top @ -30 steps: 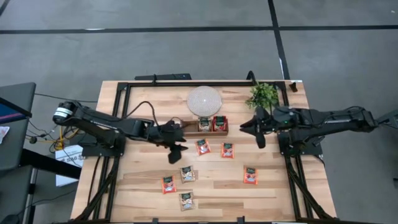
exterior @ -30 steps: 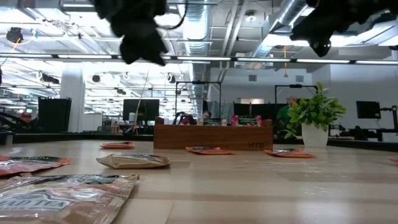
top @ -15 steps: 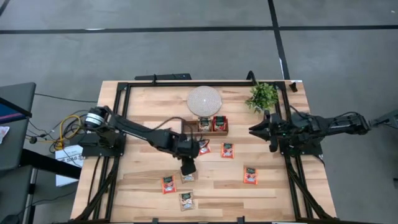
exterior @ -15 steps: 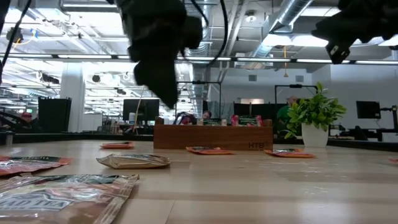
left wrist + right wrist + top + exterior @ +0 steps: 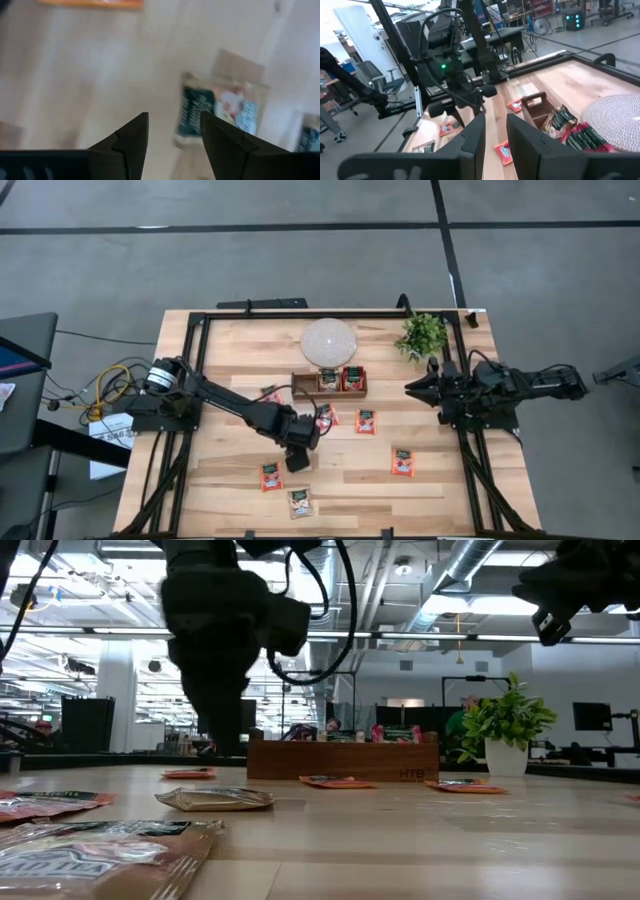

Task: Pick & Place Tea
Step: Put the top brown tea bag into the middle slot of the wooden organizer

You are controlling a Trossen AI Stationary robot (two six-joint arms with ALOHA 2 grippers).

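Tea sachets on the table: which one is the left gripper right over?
The pale tan sachet just ahead of the open left gripper, mid-table; the other loose sachets lie farther off.

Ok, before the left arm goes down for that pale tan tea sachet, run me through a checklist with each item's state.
1. Left gripper fingers parted: ok.
2. Nothing held between them: ok.
3. Pale tan square tea sachet with dark green band centred under the fingertips: not ok, it sits off toward one finger.
4. Brown wooden tray has a free end compartment: ok.
5. Right gripper clear, by the table's right side: ok.
6. Height above the sachet: a few centimetres.
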